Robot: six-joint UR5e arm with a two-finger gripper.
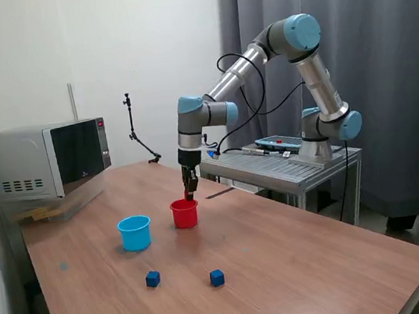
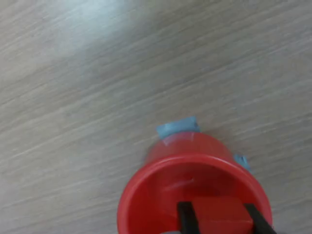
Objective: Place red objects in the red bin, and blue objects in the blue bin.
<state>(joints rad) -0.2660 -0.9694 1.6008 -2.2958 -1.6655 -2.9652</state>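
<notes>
No text readable — microwave (image 1: 41,161) display blurred.

Probably a robotics lab room, UR5e arm (image 1: 290,66) mounted on a metal frame stand (image 1: 285,165), wooden table (image 1: 294,245) for tests, grey microwave (image 1: 41,161) on the table, camera stand (image 1: 136,135) behind, grey curtain (image 1: 380,71), plain white wall (image 1: 107,40)

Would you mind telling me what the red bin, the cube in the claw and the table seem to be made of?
The red bin looks like thin, glossy plastic: its wall seems slightly translucent, with a smooth moulded rim. The red cube held in the claw is matte and plain; whether plastic, foam or painted wood I cannot tell. The table looks like wood-grain laminate, satin, with printed streaks.
</notes>
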